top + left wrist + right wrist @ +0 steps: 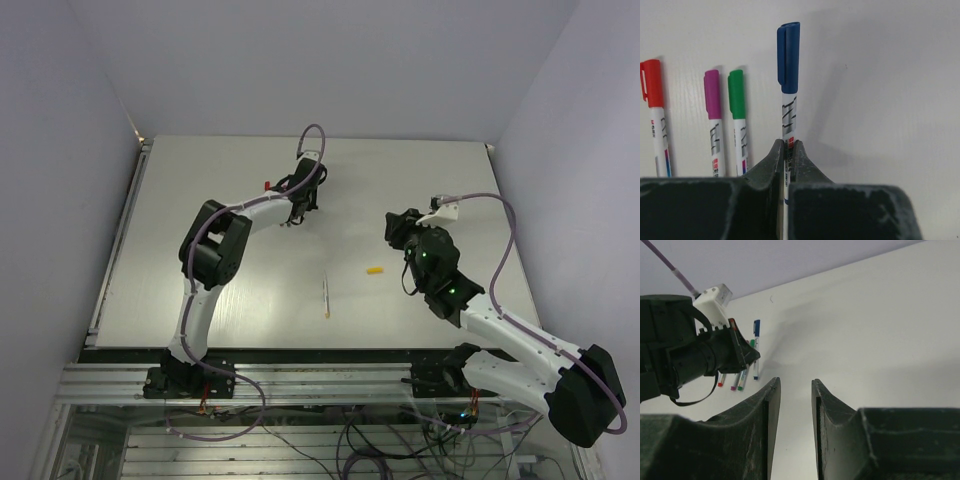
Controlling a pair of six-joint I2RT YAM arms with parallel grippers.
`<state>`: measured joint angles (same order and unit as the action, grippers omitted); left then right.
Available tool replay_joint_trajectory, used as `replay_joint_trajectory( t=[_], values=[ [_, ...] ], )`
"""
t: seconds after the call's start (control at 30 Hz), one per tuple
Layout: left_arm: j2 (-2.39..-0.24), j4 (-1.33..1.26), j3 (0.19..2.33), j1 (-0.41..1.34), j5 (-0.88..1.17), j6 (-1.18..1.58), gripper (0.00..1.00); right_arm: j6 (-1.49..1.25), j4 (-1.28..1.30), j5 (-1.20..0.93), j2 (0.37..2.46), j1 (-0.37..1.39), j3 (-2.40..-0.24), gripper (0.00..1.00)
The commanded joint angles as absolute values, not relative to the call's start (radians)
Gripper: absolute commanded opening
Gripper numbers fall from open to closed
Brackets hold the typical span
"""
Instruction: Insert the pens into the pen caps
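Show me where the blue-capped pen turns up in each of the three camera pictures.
Top external: I cannot make it out; it would be hidden at the tip of the left gripper, above centre.
Left wrist: the blue-capped pen runs up the middle, cap at the top, pinched by the left gripper.
Right wrist: upper left, cap showing above the left gripper.
Shared landmark: the left gripper, seen in all three.
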<state>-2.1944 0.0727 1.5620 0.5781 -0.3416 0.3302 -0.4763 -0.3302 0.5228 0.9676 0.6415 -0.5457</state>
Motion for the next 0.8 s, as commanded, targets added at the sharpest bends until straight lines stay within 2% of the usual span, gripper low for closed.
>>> replay_joint_trajectory(
  t=[0.0,0.1,0.27,0.5,0.77],
  values=[
    [-2.226,0.146,1.624,0.565,-0.377,0.317,0.1,-0.501,-0.331,0.54,0.959,0.643,-0.528,0.3],
    [-2.233,0.153,1.623,0.56,-0.377,0.335,0.16,-0.502,-0.328,0.538,0.965,0.643,-0.531,0.3],
    [-2.248,0.179,1.633,0.557,-0.389,0.358,0.34,-0.504,-0.333,0.538,0.964,0.643,-0.525,0.29],
    [-2.244,0.18,1.629,0.557,-0.387,0.368,0.37,-0.511,-0.331,0.54,0.966,0.644,-0.519,0.29],
    [-2.183,0.174,1.62,0.557,-0.38,0.369,0.47,-0.51,-0.331,0.545,0.971,0.643,-0.517,0.29]
  ],
)
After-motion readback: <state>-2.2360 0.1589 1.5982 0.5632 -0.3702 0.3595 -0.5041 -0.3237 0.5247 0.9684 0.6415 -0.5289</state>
